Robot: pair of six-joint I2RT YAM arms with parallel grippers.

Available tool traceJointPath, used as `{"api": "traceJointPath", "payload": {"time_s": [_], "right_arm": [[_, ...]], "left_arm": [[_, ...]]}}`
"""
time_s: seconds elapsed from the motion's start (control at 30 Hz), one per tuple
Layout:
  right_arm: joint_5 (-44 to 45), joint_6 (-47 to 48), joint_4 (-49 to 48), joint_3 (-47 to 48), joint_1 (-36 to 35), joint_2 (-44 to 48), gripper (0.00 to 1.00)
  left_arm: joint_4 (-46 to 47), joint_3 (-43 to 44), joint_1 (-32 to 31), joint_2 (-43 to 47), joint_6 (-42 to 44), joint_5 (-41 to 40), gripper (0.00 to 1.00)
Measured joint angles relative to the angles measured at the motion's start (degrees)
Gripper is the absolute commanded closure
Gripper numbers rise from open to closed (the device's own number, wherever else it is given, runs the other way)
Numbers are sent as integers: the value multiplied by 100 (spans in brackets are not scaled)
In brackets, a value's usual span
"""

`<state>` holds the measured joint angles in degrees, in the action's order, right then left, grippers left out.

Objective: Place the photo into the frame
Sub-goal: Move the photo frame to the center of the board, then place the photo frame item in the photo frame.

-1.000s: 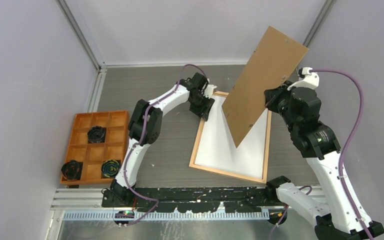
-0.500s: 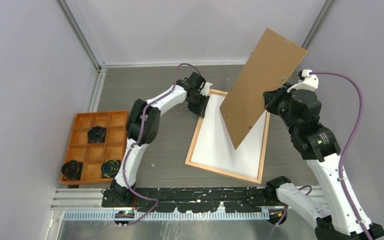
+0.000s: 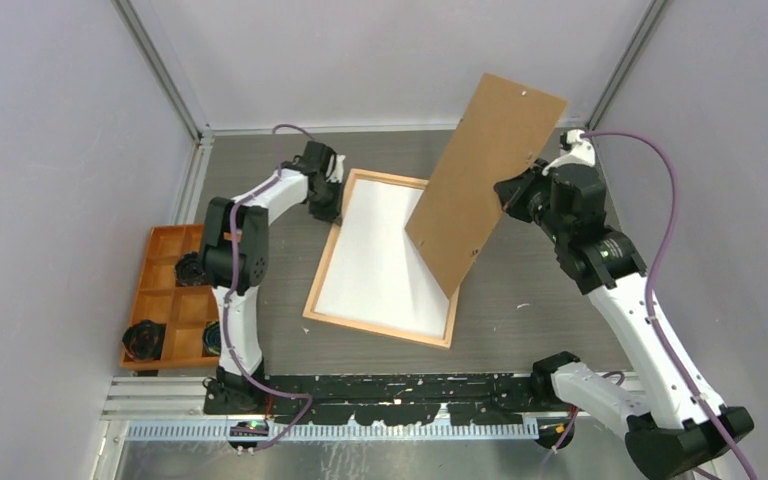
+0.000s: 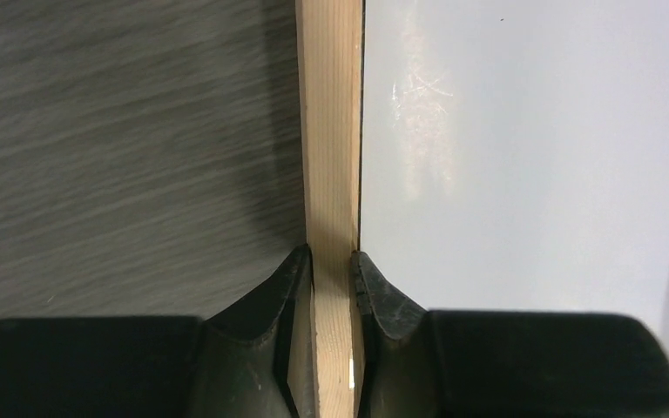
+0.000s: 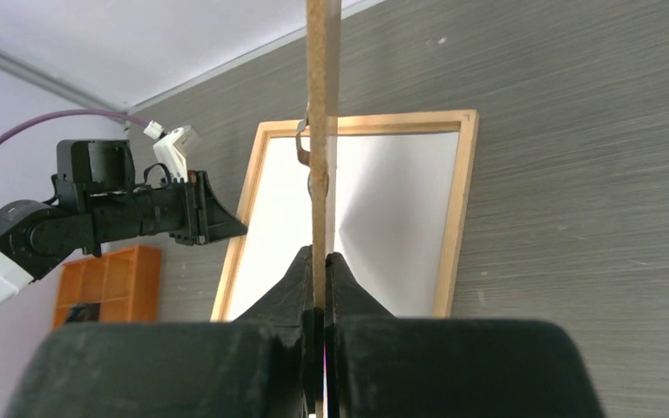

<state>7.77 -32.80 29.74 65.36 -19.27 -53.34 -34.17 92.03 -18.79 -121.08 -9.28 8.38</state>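
Dragging the frame [image 3: 375, 331] leftward across the bench [image 3: 520, 300] with the left claw [image 4: 332, 266] clamped on its wooden rail; keeping the photo [image 3: 370, 260] white side up inside it; holding the brown board [image 3: 480, 170] tilted above, pinched in the right claw [image 5: 318, 261].

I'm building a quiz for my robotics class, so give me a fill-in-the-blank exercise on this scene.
The photo lies inside the frame with its ___ side up.
The brown backing board is held tilted by the ___ fingers.
The left fingers pinch the ___'s wooden strip.
Missing: white; right; frame.
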Motion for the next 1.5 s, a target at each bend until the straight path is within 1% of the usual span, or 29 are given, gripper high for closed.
{"api": "traceJointPath", "payload": {"time_s": [0.07,0.1,0.2,0.3,0.37,0.43,0.57,0.7,0.77,0.87,1.07,1.3,1.5], "right_arm": [[-293,-125,-238,-81,26,-221,99],[-446,-181,-328,-98,42,-332,99],[-1075,-420,-662,-109,162,-774,99],[-1853,-710,-990,-109,350,-1213,99],[-2404,-929,-1187,-109,533,-1480,99],[-2968,-1158,-1390,-107,734,-1740,99],[-4074,-1652,-1884,-105,992,-2214,99],[-4981,-2133,-2575,-109,1023,-2669,99],[-5359,-2286,-2909,-114,1014,-2868,99],[-5729,-2304,-3145,-120,994,-3097,99],[-6054,-2044,-3145,-120,997,-3602,99],[-6159,-1956,-3493,-411,960,-4238,99],[-6172,-1956,-3713,-595,946,-4695,99]], "left_arm": [[79,-411,225,267,-52,-31,81],[94,-597,330,396,-79,-37,77],[122,-1099,527,750,-144,0,59],[37,-1480,636,1051,-278,299,45],[-42,-1633,713,1250,-354,538,39],[-98,-1690,820,1462,-376,765,36],[-184,-1606,1287,1906,-232,1067,35],[-321,-1287,1764,2070,15,1110,35],[-345,-1156,1908,2081,155,1062,36],[-400,-1141,1912,2092,323,988,38],[-514,-1141,1856,2090,638,734,44],[-546,-1196,1853,2090,955,400,48],[-533,-1473,1853,2083,1145,208,52]]}}
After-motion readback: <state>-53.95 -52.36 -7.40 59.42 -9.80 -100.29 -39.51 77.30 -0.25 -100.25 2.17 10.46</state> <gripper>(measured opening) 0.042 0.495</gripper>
